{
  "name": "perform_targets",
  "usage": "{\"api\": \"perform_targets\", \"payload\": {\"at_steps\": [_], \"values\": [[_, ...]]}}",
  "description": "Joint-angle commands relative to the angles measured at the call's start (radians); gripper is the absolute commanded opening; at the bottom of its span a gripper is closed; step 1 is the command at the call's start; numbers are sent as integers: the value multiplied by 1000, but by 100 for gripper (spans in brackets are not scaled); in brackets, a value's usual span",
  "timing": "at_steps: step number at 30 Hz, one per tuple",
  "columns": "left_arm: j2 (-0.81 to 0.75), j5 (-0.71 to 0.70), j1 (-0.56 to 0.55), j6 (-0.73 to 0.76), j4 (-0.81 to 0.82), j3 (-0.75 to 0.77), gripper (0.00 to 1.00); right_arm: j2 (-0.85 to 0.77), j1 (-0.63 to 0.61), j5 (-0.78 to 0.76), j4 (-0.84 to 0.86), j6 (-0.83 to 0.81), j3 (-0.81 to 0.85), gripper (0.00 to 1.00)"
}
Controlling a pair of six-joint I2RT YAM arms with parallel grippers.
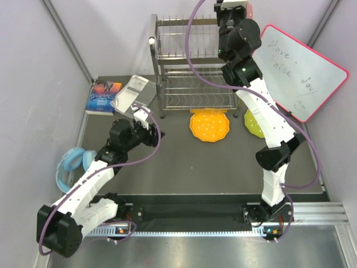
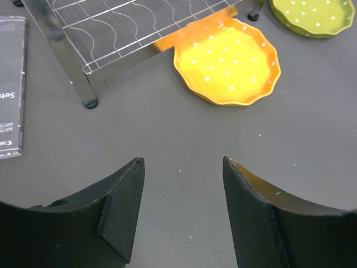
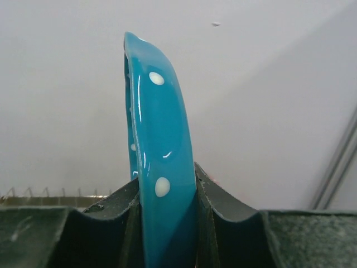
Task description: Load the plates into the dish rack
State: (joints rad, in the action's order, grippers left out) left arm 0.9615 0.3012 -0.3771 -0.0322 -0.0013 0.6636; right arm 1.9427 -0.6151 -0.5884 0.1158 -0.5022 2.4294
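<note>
My right gripper (image 3: 165,195) is shut on the rim of a blue dotted plate (image 3: 159,134), which stands upright and edge-on against the back wall. From above, that gripper (image 1: 231,8) is raised over the top right of the steel dish rack (image 1: 189,67), and the arm hides the blue plate. An orange plate (image 1: 209,125) (image 2: 228,64) lies flat on the table in front of the rack. A yellow-green plate (image 1: 252,124) (image 2: 312,14) lies to its right, partly behind the right arm. My left gripper (image 2: 184,164) (image 1: 147,124) hangs open over bare table, left of the orange plate.
A whiteboard (image 1: 301,72) with a pink frame leans at the back right. A book (image 1: 104,95) and a clear packet (image 1: 134,94) lie left of the rack. A pair of light-blue headphones (image 1: 71,164) sits at the table's left edge. Rack prongs (image 3: 33,192) show low left.
</note>
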Motion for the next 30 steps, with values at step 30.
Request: {"api": "perform_targets", "payload": {"at_steps": [30], "values": [[-55, 26, 4, -163, 265, -147, 63, 15, 126, -60, -57, 151, 37, 0]]}}
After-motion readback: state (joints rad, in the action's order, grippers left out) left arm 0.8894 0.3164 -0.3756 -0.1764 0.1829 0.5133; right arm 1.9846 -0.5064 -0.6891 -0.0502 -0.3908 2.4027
